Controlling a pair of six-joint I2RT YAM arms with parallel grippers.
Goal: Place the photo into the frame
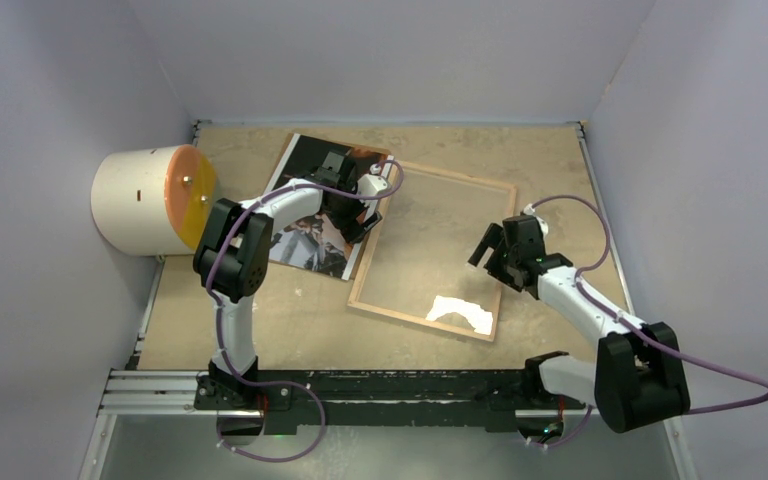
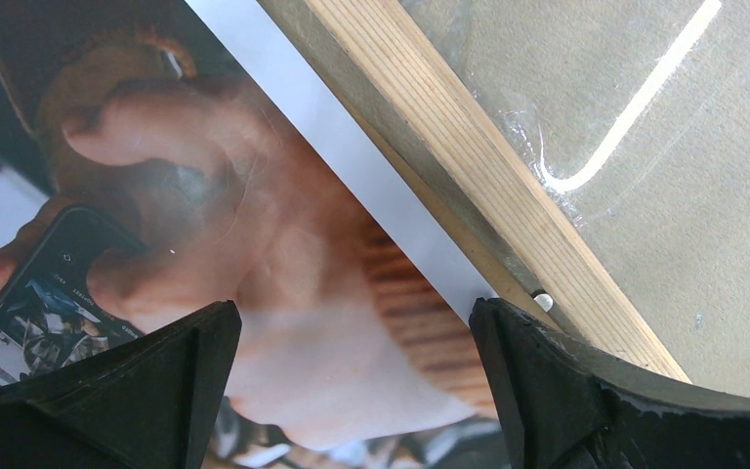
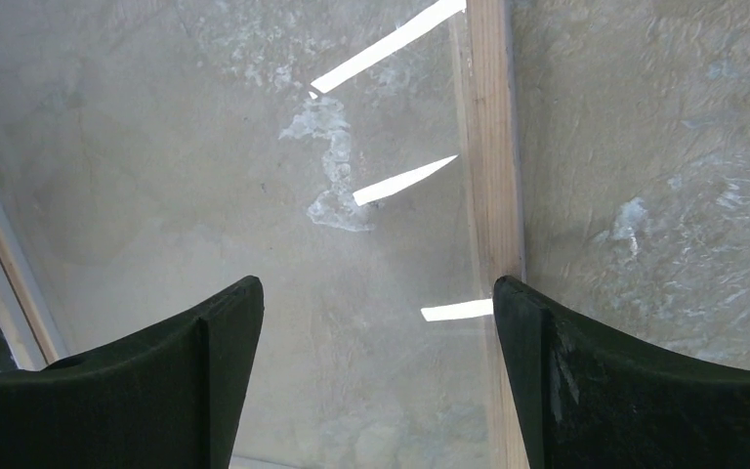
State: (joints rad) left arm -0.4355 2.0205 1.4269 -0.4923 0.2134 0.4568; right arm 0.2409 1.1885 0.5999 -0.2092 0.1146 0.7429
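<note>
Top: the glossy rectangular photo [image 1: 305,225] lies flat on the rough beige table [image 1: 260,320], just beside the frame's [image 1: 400,313] left rail.
Left wrist: left gripper [image 2: 352,376] spread above the print's edge, empty.
Right wrist: right gripper [image 3: 376,376] parted over the glass, beside a grainy wood rail.

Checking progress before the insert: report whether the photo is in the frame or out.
Out. The photo lies picture-up on the table, beside the frame's left rail; only bare tabletop shows through the glass.
</note>
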